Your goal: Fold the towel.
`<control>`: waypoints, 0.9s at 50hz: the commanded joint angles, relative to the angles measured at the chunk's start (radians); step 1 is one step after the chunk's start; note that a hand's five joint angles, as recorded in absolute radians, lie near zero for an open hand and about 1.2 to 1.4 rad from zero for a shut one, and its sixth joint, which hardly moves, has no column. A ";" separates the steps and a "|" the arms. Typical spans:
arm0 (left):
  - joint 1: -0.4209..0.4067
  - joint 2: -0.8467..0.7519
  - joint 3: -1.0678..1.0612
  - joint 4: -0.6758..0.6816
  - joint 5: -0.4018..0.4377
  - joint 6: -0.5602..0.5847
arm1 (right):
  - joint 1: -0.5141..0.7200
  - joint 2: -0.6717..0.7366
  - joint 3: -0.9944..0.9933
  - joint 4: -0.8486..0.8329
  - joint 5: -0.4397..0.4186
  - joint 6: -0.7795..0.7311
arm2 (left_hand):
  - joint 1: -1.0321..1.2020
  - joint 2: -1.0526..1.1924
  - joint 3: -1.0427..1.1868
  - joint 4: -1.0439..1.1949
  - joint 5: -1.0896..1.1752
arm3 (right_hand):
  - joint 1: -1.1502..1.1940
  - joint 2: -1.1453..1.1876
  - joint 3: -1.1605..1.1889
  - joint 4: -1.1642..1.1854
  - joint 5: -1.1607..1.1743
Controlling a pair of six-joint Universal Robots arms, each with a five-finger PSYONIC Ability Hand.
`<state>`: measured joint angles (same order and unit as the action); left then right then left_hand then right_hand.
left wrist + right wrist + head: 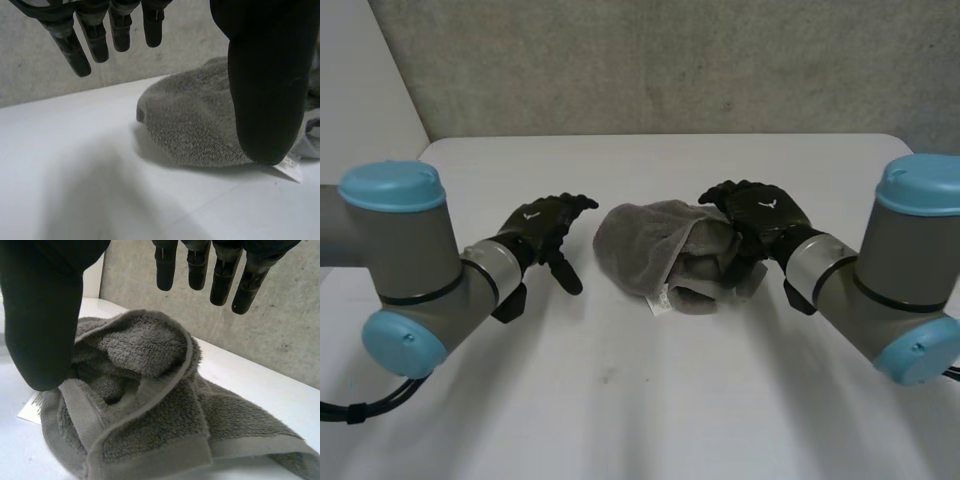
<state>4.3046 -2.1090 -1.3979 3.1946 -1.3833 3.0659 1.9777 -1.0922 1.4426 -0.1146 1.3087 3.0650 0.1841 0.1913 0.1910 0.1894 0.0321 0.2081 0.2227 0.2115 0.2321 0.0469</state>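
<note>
White table [620, 400] | towel [645, 245] bunched mid-table | left hand [545, 228] just left of it, fingers loose, holding nothing | right hand [760, 215] over its right side, fingers and thumb apart, unclamped

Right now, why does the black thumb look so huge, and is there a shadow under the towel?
Left wrist view: the thumb of the left hand is close to the camera, so it looks bigger than the towel; a dark shadow lies under the towel's edge. Head view: no glare on the table.
</note>
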 commanded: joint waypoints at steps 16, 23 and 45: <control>-0.003 -0.017 -0.069 0.051 -0.080 -0.042 | 0.165 0.214 -0.298 -0.261 0.250 -0.302 | 0.029 0.022 0.022 0.024 0.007 | 1.188 1.174 1.185 1.164 1.175; -0.068 -0.013 -0.069 0.050 -0.102 -0.223 | 0.168 0.043 -0.298 -0.267 0.251 -0.290 | 0.059 0.052 0.052 0.053 0.036 | 1.188 1.174 1.185 1.164 1.175; -0.222 -0.108 0.056 0.050 -0.066 -0.637 | 0.240 -0.253 -0.291 -0.066 0.262 -0.296 | 0.073 0.066 0.066 0.068 0.051 | 1.188 1.174 1.185 1.164 1.175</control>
<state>4.1376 -2.1826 -1.3759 3.2454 -1.4774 2.5219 2.2016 -1.2861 1.1353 -0.1912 1.5654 2.7694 0.2128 0.2164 0.2158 0.2164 0.0354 0.9496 1.1753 1.1798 1.1907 0.9775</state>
